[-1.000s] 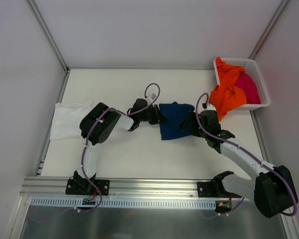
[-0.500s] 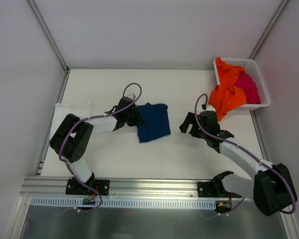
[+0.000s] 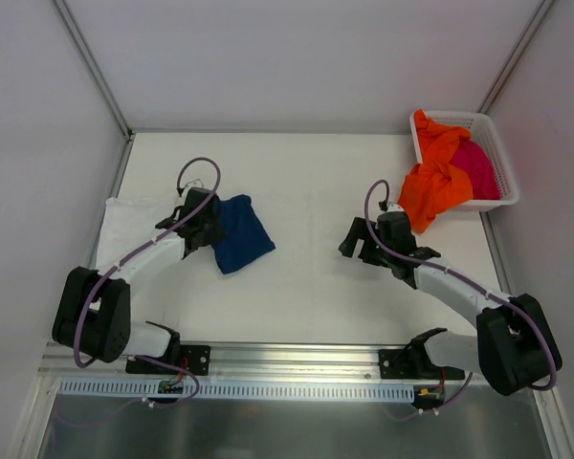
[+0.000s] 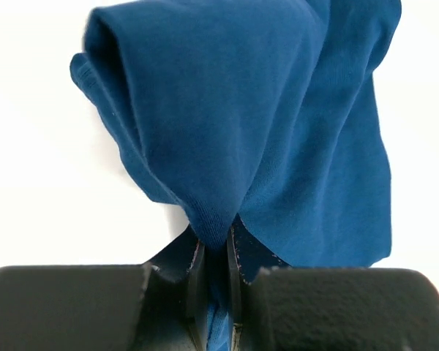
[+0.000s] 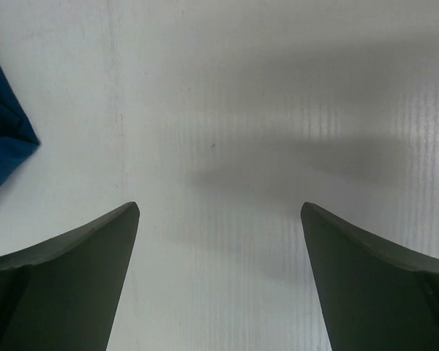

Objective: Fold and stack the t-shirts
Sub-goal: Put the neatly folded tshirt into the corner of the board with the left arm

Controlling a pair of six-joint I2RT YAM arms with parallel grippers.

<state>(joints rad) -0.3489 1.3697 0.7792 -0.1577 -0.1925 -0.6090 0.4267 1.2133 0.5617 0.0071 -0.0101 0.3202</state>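
Note:
My left gripper (image 3: 211, 229) is shut on the folded navy t-shirt (image 3: 239, 234), pinching its left edge; the wrist view shows the blue cloth (image 4: 263, 124) bunched between the jaws of that gripper (image 4: 214, 238). The folded white t-shirt (image 3: 129, 229) lies at the table's left edge, just left of the gripper. My right gripper (image 3: 351, 239) is open and empty over bare table right of centre, its two fingers (image 5: 80, 256) wide apart, with a corner of the navy t-shirt (image 5: 4, 157) at the left. The orange t-shirt (image 3: 435, 182) spills over the basket rim; the magenta t-shirt (image 3: 478, 167) lies inside.
The white lattice basket (image 3: 502, 158) stands at the back right corner. Metal frame posts and white walls enclose the table on three sides. An aluminium rail (image 3: 287, 359) with the arm bases runs along the near edge.
My left gripper has dragged the navy t-shirt from the table's centre leftward to beside the white t-shirt. My right gripper let go of it and has stayed open right of centre.

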